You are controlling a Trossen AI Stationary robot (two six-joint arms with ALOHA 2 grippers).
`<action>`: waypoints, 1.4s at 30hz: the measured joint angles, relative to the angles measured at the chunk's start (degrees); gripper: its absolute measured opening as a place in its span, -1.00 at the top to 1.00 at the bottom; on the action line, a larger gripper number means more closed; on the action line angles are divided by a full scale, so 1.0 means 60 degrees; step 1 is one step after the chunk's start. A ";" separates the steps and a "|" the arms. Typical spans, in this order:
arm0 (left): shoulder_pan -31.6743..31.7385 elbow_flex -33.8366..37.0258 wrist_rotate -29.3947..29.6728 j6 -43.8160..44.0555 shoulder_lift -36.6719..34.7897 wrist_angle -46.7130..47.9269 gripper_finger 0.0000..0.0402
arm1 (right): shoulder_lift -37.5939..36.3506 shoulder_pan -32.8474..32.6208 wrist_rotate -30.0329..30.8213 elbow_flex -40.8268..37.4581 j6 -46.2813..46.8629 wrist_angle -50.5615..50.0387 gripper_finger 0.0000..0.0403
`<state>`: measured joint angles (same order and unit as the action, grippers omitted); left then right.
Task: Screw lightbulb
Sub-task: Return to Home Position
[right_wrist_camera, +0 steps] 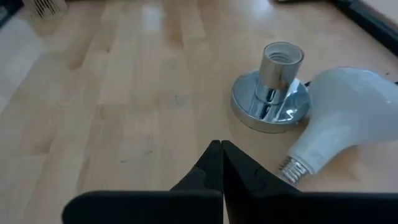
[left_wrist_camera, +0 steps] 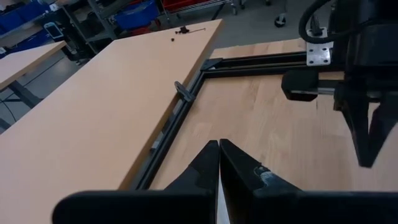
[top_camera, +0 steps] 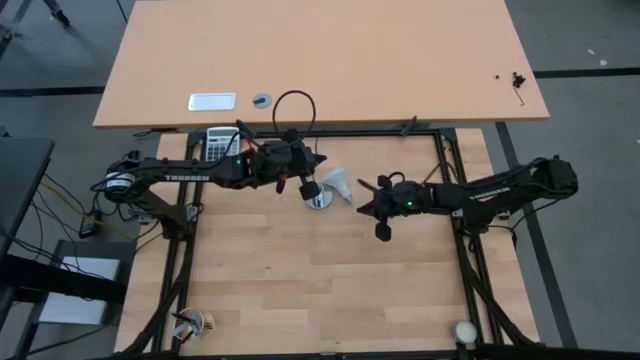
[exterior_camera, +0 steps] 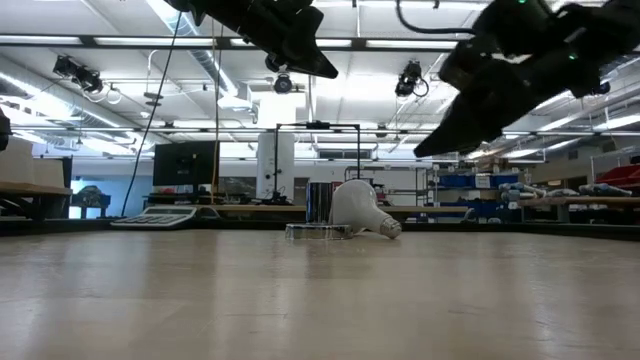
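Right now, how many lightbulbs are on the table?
1. The lightbulb lies on its side beside the silver socket; left pincer and right pincer, both shut, hold nothing.

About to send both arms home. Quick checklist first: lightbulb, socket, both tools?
1. The lightbulb is out of the socket, lying on its side beside it: ok.
2. The socket stands upright, holder empty: ok.
3. The right tool is shut, holding nothing: ok.
4. The left tool is shut, holding nothing: ok.
5. Both tools raised clear of lightbulb and socket: ok.
6. Screw thread of the lightbulb undamaged: cannot tell.
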<state>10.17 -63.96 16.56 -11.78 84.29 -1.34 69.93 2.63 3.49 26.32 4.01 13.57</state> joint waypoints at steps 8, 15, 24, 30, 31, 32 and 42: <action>0.0000 0.0000 0.0000 -0.0020 0.0000 0.0000 0.91 | -0.1888 -0.0007 0.0021 -0.1965 0.0077 0.1677 0.98; 0.0000 0.0000 0.0000 -0.0027 0.0000 -0.0004 0.91 | -0.3918 -0.0011 0.0329 -0.3212 0.0018 0.1798 0.99; 0.0000 0.0000 -0.0003 -0.0025 0.0000 -0.0004 0.91 | -0.6489 -0.0184 0.0738 -0.4327 0.0011 0.1322 0.99; 0.0004 0.0000 0.0000 -0.0031 0.0000 0.0091 0.91 | -0.8084 -0.1018 0.1902 -0.4327 0.0209 -0.0685 1.00; 0.0004 0.0000 0.0000 -0.0031 0.0000 0.0100 0.91 | -0.8358 -0.1178 0.2020 -0.4327 0.0183 -0.0936 1.00; 0.0000 0.0000 0.0000 -0.0031 0.0000 0.0098 0.91 | -0.8615 -0.1329 0.2211 -0.4327 0.0180 -0.1252 1.00; 0.0000 0.0000 -0.0018 -0.0031 0.0000 0.0142 0.91 | -1.0132 -0.1255 0.0586 -0.4323 -0.0351 -0.1899 1.00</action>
<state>10.17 -63.96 16.45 -11.97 84.29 -0.49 9.13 -4.90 7.00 0.38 1.90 2.18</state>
